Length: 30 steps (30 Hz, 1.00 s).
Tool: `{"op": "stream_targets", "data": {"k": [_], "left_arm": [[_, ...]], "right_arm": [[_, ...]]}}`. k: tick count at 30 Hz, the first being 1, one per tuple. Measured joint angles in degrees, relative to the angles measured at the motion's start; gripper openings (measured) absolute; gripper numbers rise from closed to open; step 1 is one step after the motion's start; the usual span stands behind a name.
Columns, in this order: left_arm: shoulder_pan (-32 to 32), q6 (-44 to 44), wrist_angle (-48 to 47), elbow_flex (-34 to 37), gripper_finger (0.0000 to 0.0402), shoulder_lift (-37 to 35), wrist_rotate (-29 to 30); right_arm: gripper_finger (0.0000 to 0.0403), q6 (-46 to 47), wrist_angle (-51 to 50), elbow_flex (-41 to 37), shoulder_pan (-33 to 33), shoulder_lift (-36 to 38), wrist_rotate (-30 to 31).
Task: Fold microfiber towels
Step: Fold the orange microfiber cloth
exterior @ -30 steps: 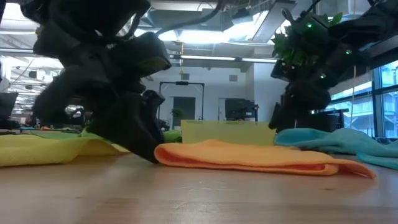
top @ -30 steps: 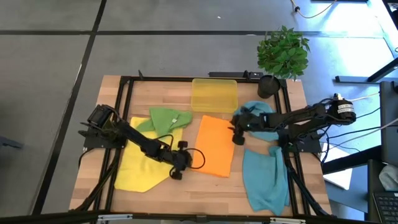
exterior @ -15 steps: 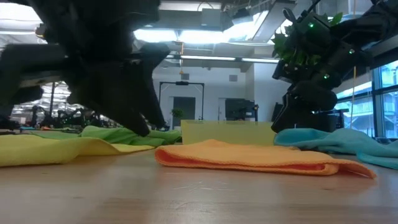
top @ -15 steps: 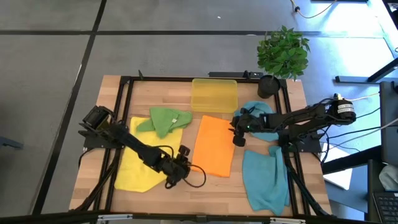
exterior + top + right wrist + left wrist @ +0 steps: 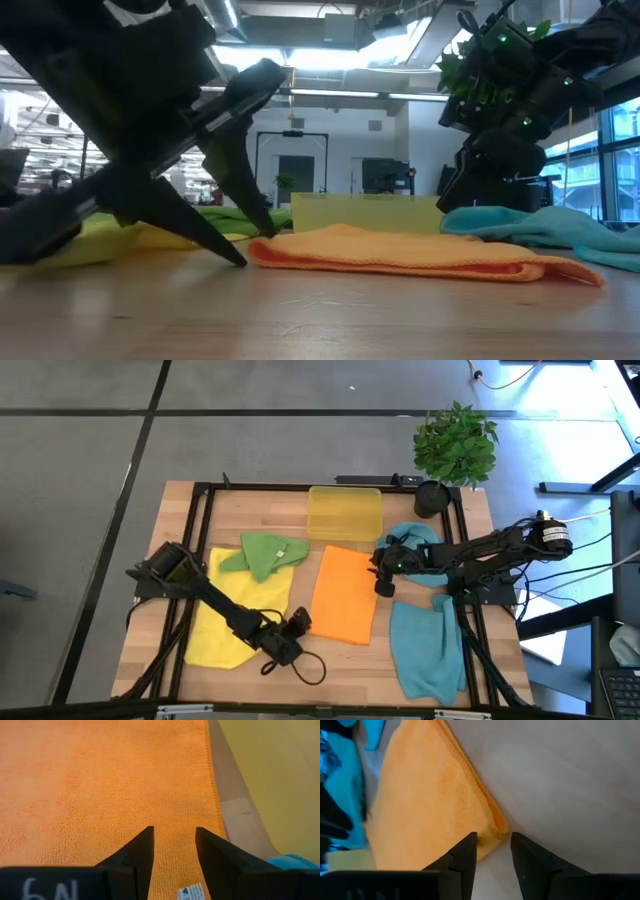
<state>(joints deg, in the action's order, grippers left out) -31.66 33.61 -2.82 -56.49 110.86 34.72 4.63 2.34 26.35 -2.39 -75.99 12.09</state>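
**A:** Count them for me.

**B:** Five towels on the table. One yellow towel spread along the left edge, one green towel bunched up beyond it, one orange towel folded into a long rectangle in the middle, and two blue ones: a crumpled blue towel at the right edge under the right arm, and a second blue towel draped by the front right corner. One yellow tray at the back edge, one potted plant at the back right corner.

**A:** And the grippers?

**B:** The left gripper sits low at the orange towel's front left corner, fingers parted with that corner just ahead of the gap, nothing held. The right gripper hangs over the orange towel's right edge near its back corner, fingers apart above the cloth, empty too.

**A:** Room to move?

**B:** Bare wood along the front edge between yellow and blue, and a bare strip between the orange towel and the yellow tray.
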Motion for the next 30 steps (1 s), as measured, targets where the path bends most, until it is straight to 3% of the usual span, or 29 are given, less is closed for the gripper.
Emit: {"op": "stream_targets", "data": {"k": [8, 14, 18, 25, 30], "left_arm": [[0.1, 3.6, 2.8, 0.0, 0.0114, 0.8, 0.9], [1.2, 2.7, 4.2, 0.0, 0.0112, 0.9, -2.5], [1.5, 2.9, 4.2, 0.0, 0.0087, 0.9, -2.7], [1.7, 2.7, 4.6, 0.1, 0.0008, 0.9, -2.9], [1.8, -0.4, 5.2, -1.3, 0.0004, 1.3, -2.6]], "right_arm": [[0.0147, 2.1, 0.6, 0.0, 0.5, 0.0, -2.7], [0.0147, 5.4, 3.9, 0.0, 6.0, 0.0, -4.7], [0.0147, 5.9, 4.1, 0.0, 11.8, 0.0, -4.8], [0.0147, 8.9, 4.0, 0.0, 21.0, 0.0, -4.8], [0.0147, 7.0, 4.0, 0.0, 26.5, 0.0, -4.7]]}}
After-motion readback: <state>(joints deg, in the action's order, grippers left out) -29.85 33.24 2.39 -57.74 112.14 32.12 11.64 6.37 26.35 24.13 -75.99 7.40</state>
